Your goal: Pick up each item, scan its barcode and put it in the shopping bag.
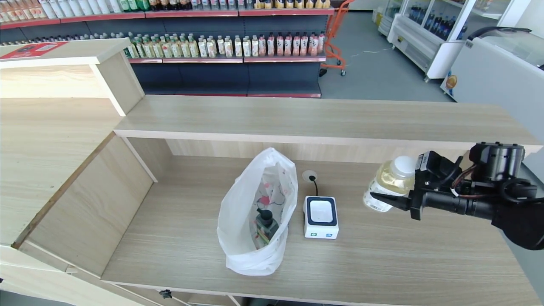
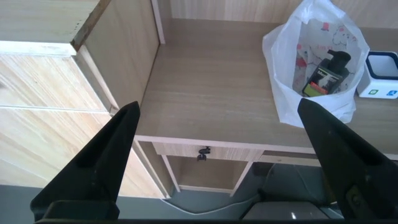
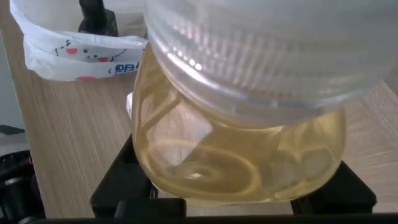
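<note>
My right gripper [image 1: 393, 193] is shut on a clear bottle [image 1: 389, 182] of yellow drink with a white cap, held tilted in the air above the counter's right side, to the right of the scanner. Up close the bottle [image 3: 242, 124] sits between the dark fingers [image 3: 118, 186]. The white barcode scanner [image 1: 321, 216] with a dark-framed window lies on the counter. Left of it stands the white plastic shopping bag [image 1: 255, 212], open at the top, with a dark pump bottle [image 1: 265, 223] inside. My left gripper [image 2: 217, 155] is open, off the counter's near-left corner. The bag [image 2: 317, 62] lies beyond it.
A raised wooden ledge [image 1: 323, 119] runs behind the counter [image 1: 382, 263], and a side wall [image 1: 93, 204] closes its left end. The scanner's cable runs to a hole [image 1: 309, 175] at the back. Shelves of drinks [image 1: 229, 44] and freezers [image 1: 493, 68] stand farther off.
</note>
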Available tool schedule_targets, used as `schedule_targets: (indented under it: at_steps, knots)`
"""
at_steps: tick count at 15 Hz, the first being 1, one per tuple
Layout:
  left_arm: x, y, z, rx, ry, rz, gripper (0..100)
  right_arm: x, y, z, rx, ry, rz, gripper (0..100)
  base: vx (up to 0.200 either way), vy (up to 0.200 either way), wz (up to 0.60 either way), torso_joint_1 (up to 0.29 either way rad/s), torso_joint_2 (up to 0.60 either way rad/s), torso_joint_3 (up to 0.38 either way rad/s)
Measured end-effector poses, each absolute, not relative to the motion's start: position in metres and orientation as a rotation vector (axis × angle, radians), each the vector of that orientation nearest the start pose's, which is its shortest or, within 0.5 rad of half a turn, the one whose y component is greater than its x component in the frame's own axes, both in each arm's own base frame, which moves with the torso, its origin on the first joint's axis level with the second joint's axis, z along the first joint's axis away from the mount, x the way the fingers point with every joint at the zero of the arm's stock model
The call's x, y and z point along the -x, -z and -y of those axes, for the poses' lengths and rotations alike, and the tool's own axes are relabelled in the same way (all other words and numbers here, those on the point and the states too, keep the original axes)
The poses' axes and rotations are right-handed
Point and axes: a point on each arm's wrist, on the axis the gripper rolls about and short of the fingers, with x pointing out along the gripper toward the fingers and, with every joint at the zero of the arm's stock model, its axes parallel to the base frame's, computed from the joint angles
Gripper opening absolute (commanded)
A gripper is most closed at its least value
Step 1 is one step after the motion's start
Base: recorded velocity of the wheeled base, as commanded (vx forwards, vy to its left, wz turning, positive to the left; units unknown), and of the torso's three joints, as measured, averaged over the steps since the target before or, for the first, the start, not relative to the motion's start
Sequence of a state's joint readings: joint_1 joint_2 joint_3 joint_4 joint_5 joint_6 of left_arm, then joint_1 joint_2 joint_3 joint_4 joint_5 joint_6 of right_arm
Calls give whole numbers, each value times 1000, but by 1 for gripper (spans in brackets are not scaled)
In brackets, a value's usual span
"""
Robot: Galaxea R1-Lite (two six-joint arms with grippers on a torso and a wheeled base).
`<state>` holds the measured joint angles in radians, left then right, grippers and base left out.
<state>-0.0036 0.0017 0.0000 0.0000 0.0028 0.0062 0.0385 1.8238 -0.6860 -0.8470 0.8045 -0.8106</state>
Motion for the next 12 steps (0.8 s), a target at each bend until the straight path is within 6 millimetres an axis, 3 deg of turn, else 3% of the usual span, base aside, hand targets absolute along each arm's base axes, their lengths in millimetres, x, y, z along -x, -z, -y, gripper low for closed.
schedule_targets:
  at_steps: [9,12]
  knots:
    - [23,-76,0,-6,0,-1,100,-331,-69,-38,905,-1116,238,0,0,0,0,0,0,0]
    - [23,-76,0,-6,0,-1,100,-338,-59,-45,902,-1146,240,0,0,0,0,0,0,0]
